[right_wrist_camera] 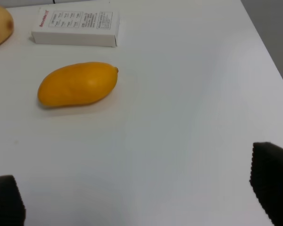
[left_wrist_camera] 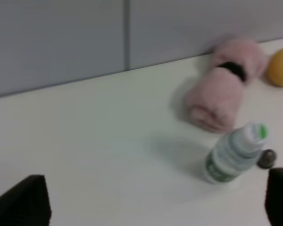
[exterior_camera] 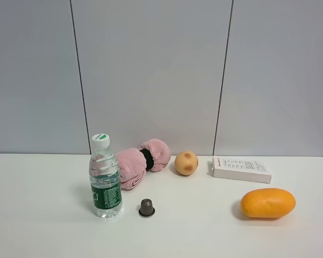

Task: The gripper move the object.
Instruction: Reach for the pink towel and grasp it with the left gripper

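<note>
Though upright, water-filled bottle (exterior_camera: 105,180) near towel (exterior_camera: 133,165)

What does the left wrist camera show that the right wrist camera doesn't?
Only the left wrist view: the pink rolled towel, the water bottle, the small dark capsule beside it, and the left gripper, standing open. Only the right wrist view: the orange fruit, the white box, and the right gripper, also open. Both: the peach-coloured ball and the white table.
</note>
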`<state>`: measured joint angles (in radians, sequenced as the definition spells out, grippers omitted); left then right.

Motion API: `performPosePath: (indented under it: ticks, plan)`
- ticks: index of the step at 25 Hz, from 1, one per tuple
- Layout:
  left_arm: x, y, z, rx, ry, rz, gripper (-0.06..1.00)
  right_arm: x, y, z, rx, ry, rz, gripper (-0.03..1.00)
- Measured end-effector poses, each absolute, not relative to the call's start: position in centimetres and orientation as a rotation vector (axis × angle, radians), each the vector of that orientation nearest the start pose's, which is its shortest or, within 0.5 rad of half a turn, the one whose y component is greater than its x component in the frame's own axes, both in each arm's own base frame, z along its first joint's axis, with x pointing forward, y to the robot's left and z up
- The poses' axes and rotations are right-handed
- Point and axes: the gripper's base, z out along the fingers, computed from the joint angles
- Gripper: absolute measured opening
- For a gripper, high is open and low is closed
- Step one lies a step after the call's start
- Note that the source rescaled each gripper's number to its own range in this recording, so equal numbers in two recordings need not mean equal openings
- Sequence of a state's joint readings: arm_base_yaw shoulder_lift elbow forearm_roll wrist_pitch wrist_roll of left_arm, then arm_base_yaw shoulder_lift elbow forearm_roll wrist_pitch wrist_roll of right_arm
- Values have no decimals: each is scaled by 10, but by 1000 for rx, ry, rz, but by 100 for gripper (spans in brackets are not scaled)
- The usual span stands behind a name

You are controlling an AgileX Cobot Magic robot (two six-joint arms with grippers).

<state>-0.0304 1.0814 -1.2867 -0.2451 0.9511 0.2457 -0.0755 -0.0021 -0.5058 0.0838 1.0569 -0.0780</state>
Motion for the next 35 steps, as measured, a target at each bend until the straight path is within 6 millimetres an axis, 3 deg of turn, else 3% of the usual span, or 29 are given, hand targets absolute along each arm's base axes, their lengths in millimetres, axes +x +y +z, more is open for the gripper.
performPosePath:
  ticks: [7, 8, 12, 17, 22, 35]
  plan:
    - [292, -110, 427, 597, 2207, -244, 88, -5, 7, 279, -7, 2030, 3, 100]
    - [292, -110, 427, 597, 2207, -244, 88, -5, 7, 279, -7, 2030, 3, 100]
    - [331, -161, 403, 733, 2259, -288, 88, -5, 7, 279, -7, 2030, 3, 100]
    - [359, -209, 357, 889, 2361, -306, 88, -5, 7, 279, -7, 2030, 3, 100]
    - [383, -228, 313, 948, 2397, -294, 88, -5, 7, 279, -7, 2030, 3, 100]
    - [424, -247, 234, 955, 2375, -241, 88, -5, 7, 279, -7, 2030, 3, 100]
